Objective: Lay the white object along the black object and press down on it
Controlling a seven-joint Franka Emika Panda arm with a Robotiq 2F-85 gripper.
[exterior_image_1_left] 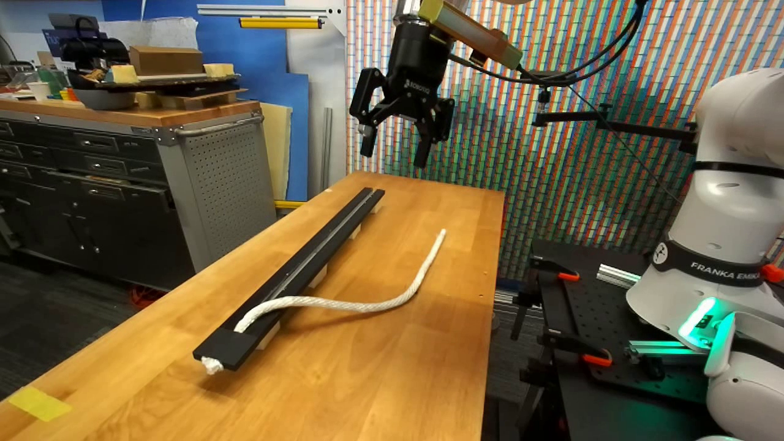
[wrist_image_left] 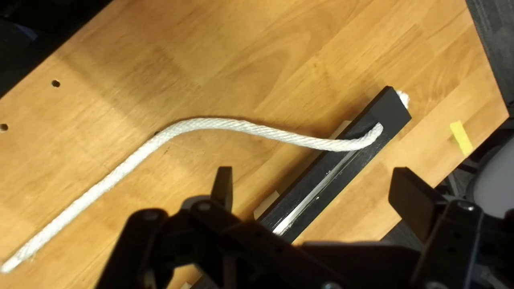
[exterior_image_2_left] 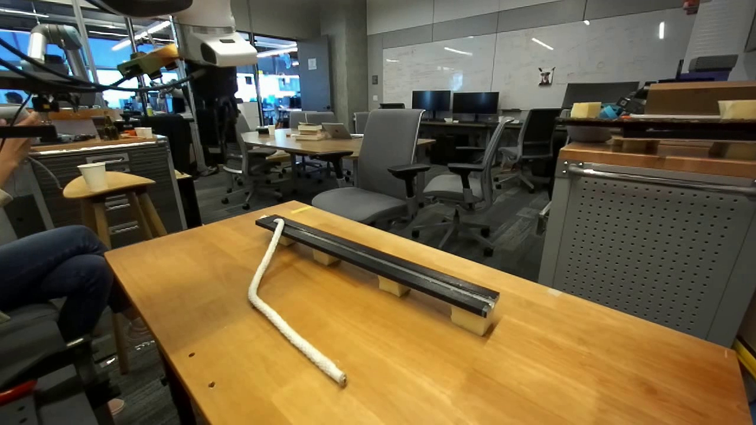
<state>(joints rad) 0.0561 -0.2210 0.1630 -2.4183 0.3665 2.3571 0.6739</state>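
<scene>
Sideways, white rope (exterior_image_1_left: pixel 361 307) bends off the straight black rail (exterior_image_1_left: pixel 299 264)

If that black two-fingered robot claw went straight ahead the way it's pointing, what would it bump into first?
Probably the light-brown wooden tabletop, near the long white braided rope. The open claw points mostly down toward that area, but depth is unclear, so it might touch the rope first.

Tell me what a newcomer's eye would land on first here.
Probably the white rope, curving out over the wooden table from one end of the black rail. Next, that long rail itself, raised on pale blocks. Then the open jaws, hanging above the table with nothing between them.
</scene>
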